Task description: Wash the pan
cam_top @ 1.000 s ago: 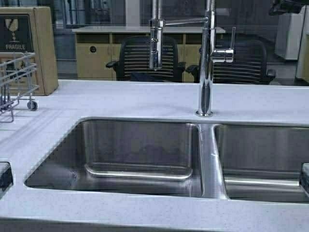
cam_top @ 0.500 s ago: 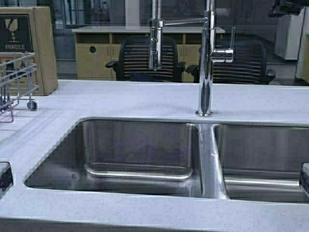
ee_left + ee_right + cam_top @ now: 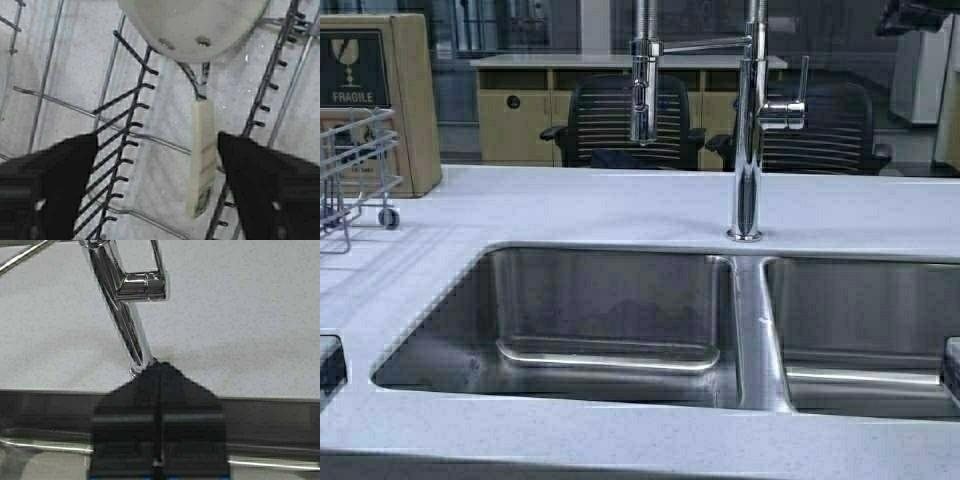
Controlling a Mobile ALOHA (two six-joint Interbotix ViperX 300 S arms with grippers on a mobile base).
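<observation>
The left gripper [image 3: 157,185] hangs over a wire dish rack [image 3: 125,130] with its two dark fingers [image 3: 50,190] spread wide and nothing between them. In the gap lies the short off-white handle [image 3: 202,155] of the pan [image 3: 195,22], close to one finger but touching neither. The pan's round cream body rests on the rack's wires just past the handle, two rivets showing at its edge. Rows of black prongs run along either side of the handle, leaving a narrow lane around it.

The right gripper [image 3: 159,390] points at the base of the chrome faucet [image 3: 125,315], its fingers pressed together and holding nothing. Below it runs the steel rim of the double sink [image 3: 610,310]; pale countertop [image 3: 620,200] lies open behind the faucet.

In the high view the rack stands at the counter's left edge, beside a cardboard box [image 3: 380,90] printed "FRAGILE".
</observation>
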